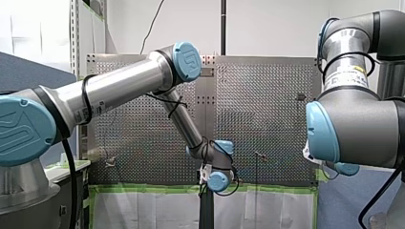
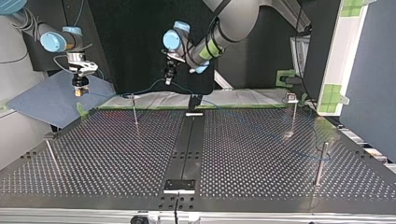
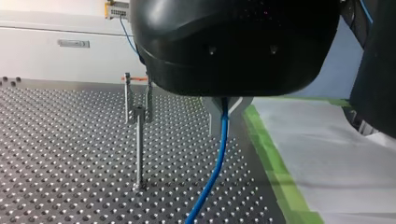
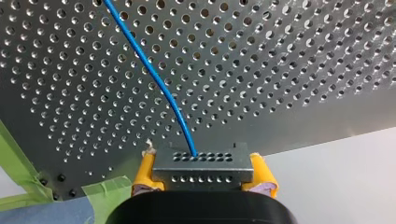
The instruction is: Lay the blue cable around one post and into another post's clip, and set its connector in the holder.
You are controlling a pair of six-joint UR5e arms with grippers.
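Right wrist view shows my right gripper point(image 4: 202, 171) clamped by its yellow pads on the grey connector point(image 4: 201, 161). The blue cable point(image 4: 159, 84) runs out of the connector over the perforated worktop point(image 4: 289, 70). In the left wrist view, my left gripper point(image 3: 225, 108) has its metal fingers closed on the cable farther along. It hangs above the worktop near the taped edge, with a clip-topped post point(image 3: 139, 144) just beside it and no cable in that clip. The top view has both grippers raised and well apart. I judge the routing step well under way. Next, my left gripper should press the cable, already around one post, into another's clip, with enough slack that the connector end isn't tugged.
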